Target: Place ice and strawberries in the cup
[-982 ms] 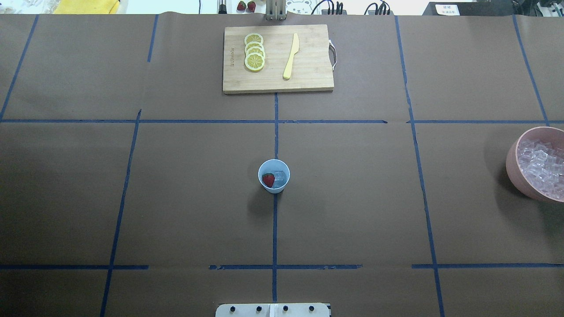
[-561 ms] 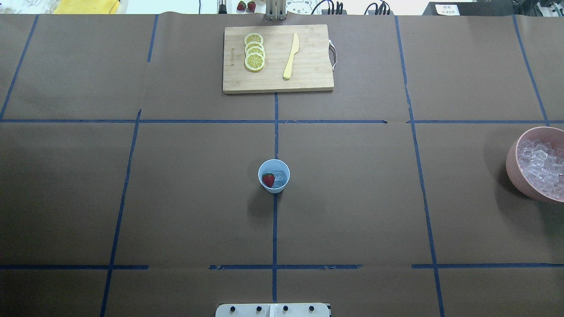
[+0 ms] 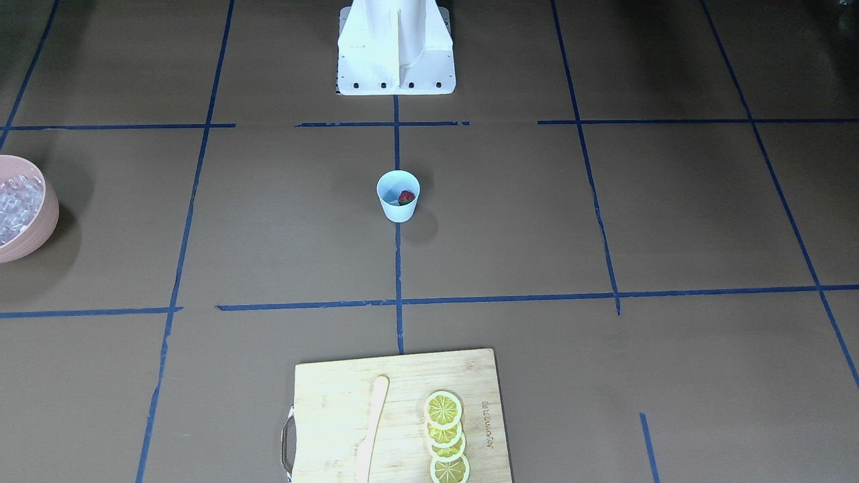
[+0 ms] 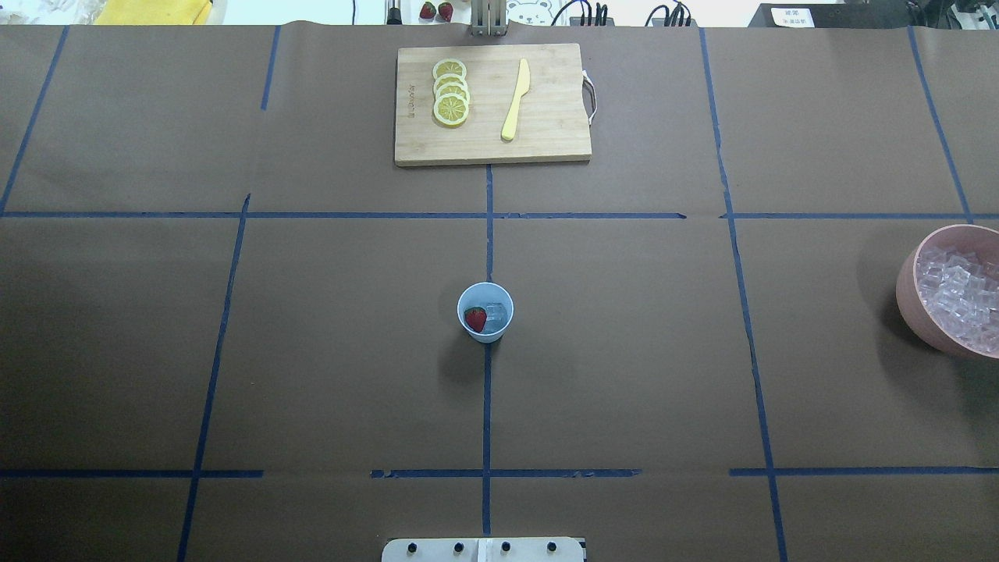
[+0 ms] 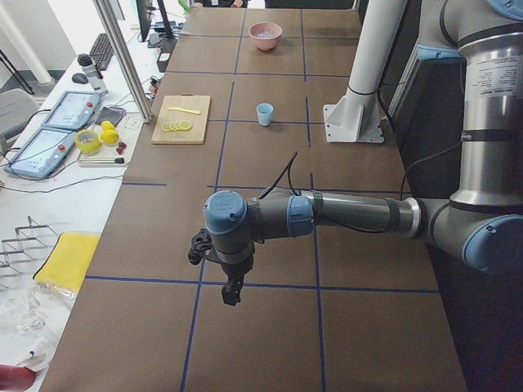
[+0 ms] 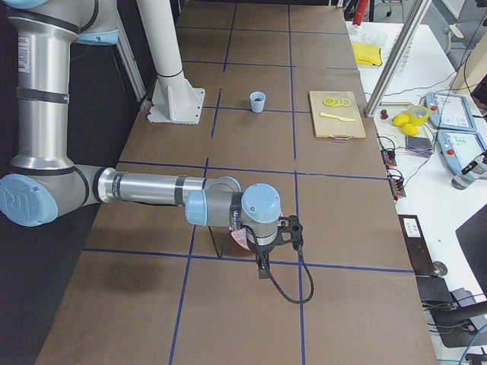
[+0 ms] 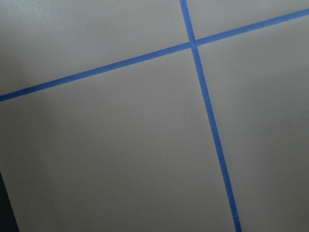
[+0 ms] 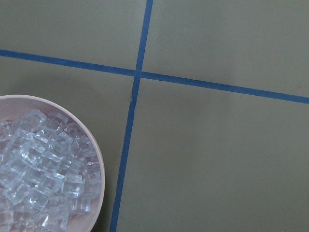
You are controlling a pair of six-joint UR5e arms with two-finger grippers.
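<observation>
Nothing is seen to have moved since the earlier frame. The strawberry (image 4: 475, 318) and ice (image 4: 496, 312) are held inside the cup (image 4: 485, 332). Whether the left hand (image 5: 232, 291) and right hand (image 6: 262, 268) are clenched cannot be told; both are best kept clear of the cup.

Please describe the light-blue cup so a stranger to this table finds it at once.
From the cutting board, follow the blue tape line toward the robot's base. The cup stands on that line, mid-table. Unlike the pink bowl of ice, it is small, light blue and holds a strawberry.
</observation>
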